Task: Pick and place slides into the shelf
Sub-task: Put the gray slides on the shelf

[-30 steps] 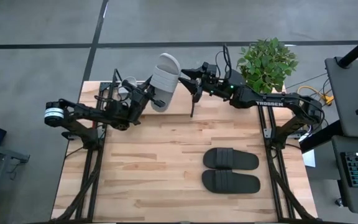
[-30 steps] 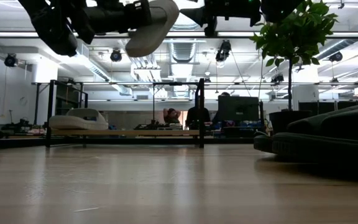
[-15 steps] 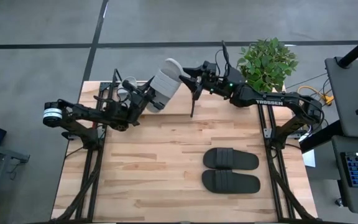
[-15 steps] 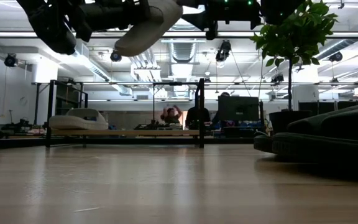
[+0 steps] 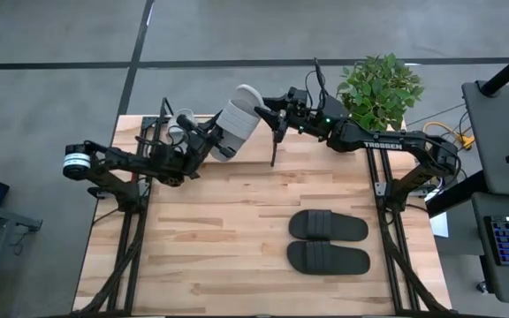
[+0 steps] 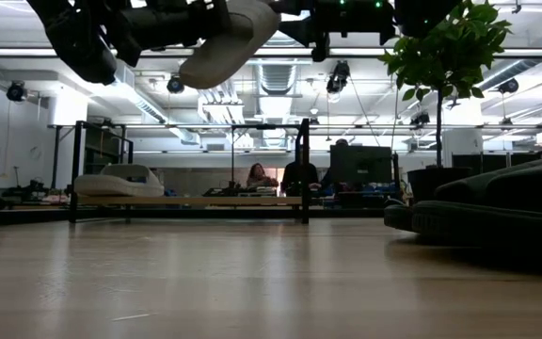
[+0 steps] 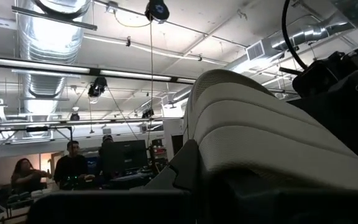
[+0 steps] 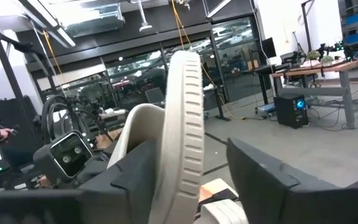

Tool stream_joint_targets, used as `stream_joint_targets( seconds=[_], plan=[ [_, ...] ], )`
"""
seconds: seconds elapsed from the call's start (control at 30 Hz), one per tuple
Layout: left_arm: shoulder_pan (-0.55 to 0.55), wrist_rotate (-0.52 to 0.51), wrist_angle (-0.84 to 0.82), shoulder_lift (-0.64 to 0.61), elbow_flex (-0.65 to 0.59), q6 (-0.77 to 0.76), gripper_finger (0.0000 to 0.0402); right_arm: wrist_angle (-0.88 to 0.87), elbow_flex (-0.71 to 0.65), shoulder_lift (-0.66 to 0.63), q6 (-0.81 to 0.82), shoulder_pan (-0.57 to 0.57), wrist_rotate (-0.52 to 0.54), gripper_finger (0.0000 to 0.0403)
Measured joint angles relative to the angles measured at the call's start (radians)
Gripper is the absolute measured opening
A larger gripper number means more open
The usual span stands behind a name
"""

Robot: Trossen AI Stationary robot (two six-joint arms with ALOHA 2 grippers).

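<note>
A light grey slide [image 5: 234, 122] hangs high above the shelf [image 6: 186, 200] at the table's far edge, with my left gripper [image 5: 208, 141] shut on it. Its ribbed strap [image 7: 260, 143] fills the left wrist view. My right gripper [image 5: 262, 113] is open at the slide's free end. One finger [image 8: 135, 168] stands on each side of the slide's sole edge [image 8: 185, 106], and a gap shows at the other finger [image 8: 260, 180]. A second light slide [image 6: 120, 179] rests on the shelf's left part. Two black slides [image 5: 328, 225], [image 5: 328, 258] lie sole down on the table's near right. My left gripper holds the light grey slide by the end nearest my left arm [image 5: 220, 144], coming at it from the table's left and slanting upward. The fingers themselves hide the exact place of contact. The slide is lifted clear and tilted, its free end toward my right gripper.
A potted plant [image 5: 378, 88] stands at the far right corner, close behind my right arm. The shelf's black upright end rod [image 5: 274, 150] stands below the grippers. Bare wood [image 5: 210, 230] spreads over the table's near left. People show in the room beyond the table.
The light grey slide has turned in my left gripper. Its free end, which pointed toward the table's far edge, has swung toward the right and now lies between my right gripper's fingers. Both arms have stayed about where they were.
</note>
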Motion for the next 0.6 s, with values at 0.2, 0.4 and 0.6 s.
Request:
stream_joint_targets(
  seconds=[0.2,0.4,0.6],
  plan=[
    [0.000,0.007,-0.001,0.003,0.005,0.000,0.0000,-0.025,0.000,0.000,-0.017,0.000,0.001,0.0084],
    [0.000,0.009,-0.001,0.003,0.006,0.002,0.0000,-0.030,0.000,0.000,-0.058,-0.001,0.004,0.0031],
    [0.000,0.009,-0.026,-0.009,0.002,0.010,0.0000,-0.038,0.000,0.000,-0.052,-0.009,0.001,0.0031]
  ],
)
